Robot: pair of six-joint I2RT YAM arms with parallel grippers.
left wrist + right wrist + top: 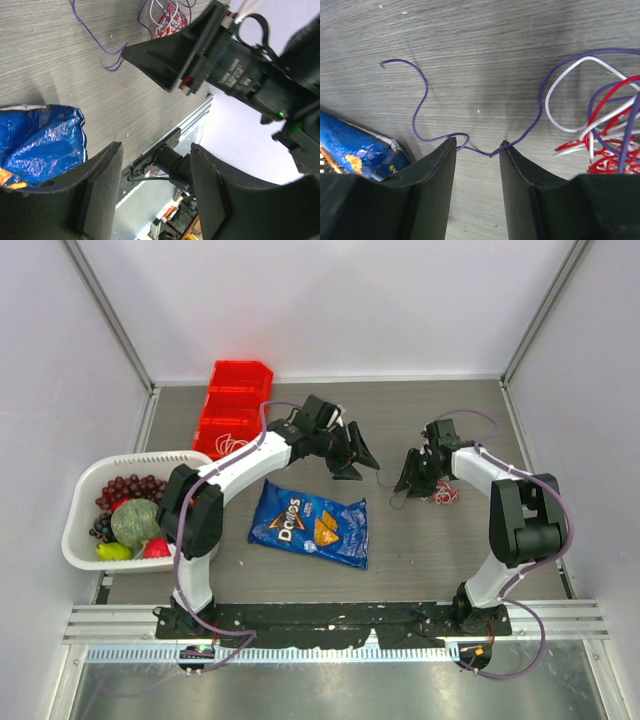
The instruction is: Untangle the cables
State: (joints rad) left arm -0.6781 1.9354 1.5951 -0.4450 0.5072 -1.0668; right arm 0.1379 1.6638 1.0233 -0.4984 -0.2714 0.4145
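Observation:
The cables (443, 495) are a small tangle of red, white and purple cords on the table by my right gripper (406, 480). In the right wrist view the tangle (607, 137) lies at the right. One purple cord (422, 97) trails left from it and crosses the gap between my open right gripper (478, 142) fingertips, low over the table. My left gripper (358, 467) hovers to the left, open and empty. In the left wrist view, the left gripper (156, 147) faces the right gripper (165, 55), the tangle (167, 17) and the purple cord (97, 40).
A blue chip bag (310, 523) lies in front of the left gripper; its corner (355, 150) is close to the right gripper's left finger. Red bins (235, 405) stand at the back left. A white basket (85, 480) of fruit sits at the left.

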